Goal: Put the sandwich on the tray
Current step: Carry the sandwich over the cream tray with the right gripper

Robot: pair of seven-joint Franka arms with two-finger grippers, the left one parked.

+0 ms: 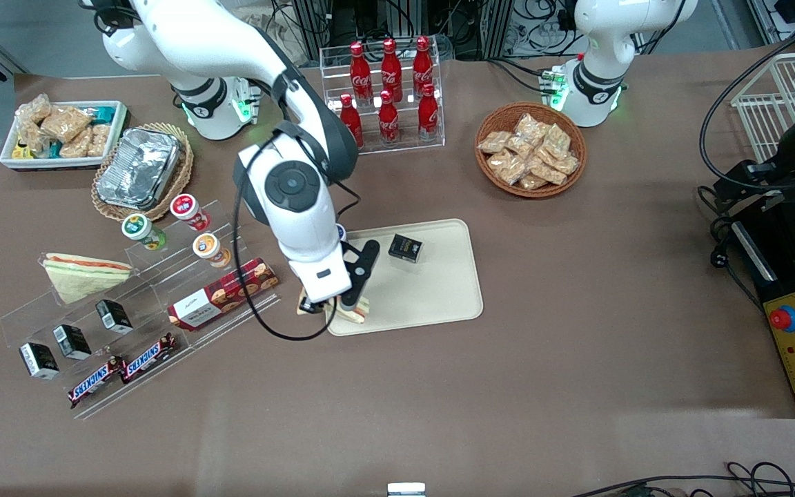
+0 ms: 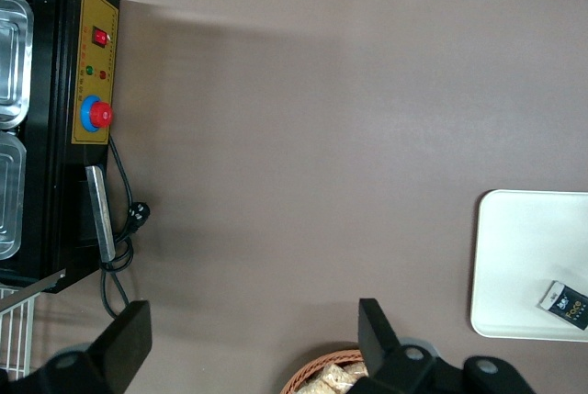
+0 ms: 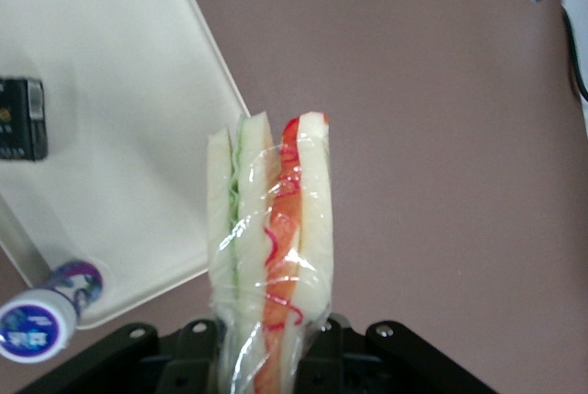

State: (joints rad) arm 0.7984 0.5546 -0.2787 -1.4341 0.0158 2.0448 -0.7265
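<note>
Right wrist view shows the jaws clenched on the sandwich [image 3: 268,256], its wrapped wedge standing on edge between them with the red filling and a green leaf layer facing the camera. In the front view the gripper [image 1: 334,304] sits in the lower middle of the frame, a little left of centre, and the sandwich [image 1: 355,312] hangs right at the tray's [image 1: 439,297] near corner at the working arm's end, partly over the rim and partly over the bare counter [image 1: 577,359]. It has not yet been set down.

On the tray lies a small black box [image 1: 405,248], well apart from the sandwich and farther from the camera. A small bottle with a blue and purple cap [image 3: 41,319] stands on the tray, in its far left corner, close to the gripper.

My judgement is that the main risk is letting go too early: with the wedge straddling the rim, it could tip off the low edge and land on the counter. Carrying it farther over the flat middle of the tray would avoid that. The slick clear wrap could also let the wedge slip or twist in the grip while it moves. A careless sideways swing might knock the little bottle over. The black box leaves plenty of free tray surface, so it looks like a minor concern.
</note>
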